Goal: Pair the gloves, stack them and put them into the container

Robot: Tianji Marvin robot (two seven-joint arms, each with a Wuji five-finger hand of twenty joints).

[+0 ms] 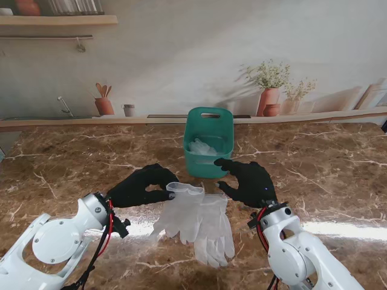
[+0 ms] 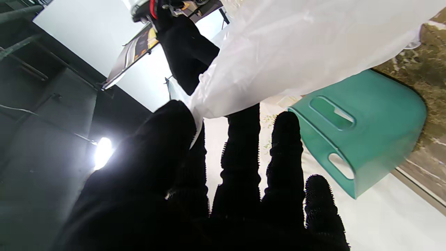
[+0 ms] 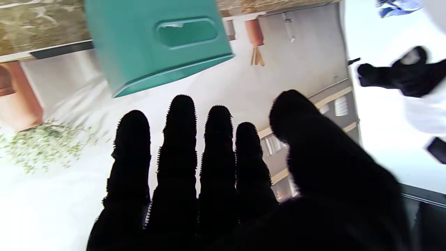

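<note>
Two translucent white gloves (image 1: 198,220) lie stacked, cuffs toward the teal container (image 1: 208,142) and fingers pointing toward me. My black left hand (image 1: 144,186) is part open at their cuff edge, which the left wrist view shows as white glove film (image 2: 296,45) between thumb (image 2: 167,122) and index finger. My right hand (image 1: 249,181) hovers open to the right of the cuffs, fingers (image 3: 177,139) spread and holding nothing. Inside the container rests another white glove (image 1: 202,147). The container also shows as a teal bin (image 2: 376,129) and teal wall (image 3: 146,45).
The brown marble table (image 1: 72,163) runs back to a wall ledge (image 1: 302,118). The container stands just beyond both hands, at the middle. A bright light streak (image 1: 344,229) crosses the table near my right arm.
</note>
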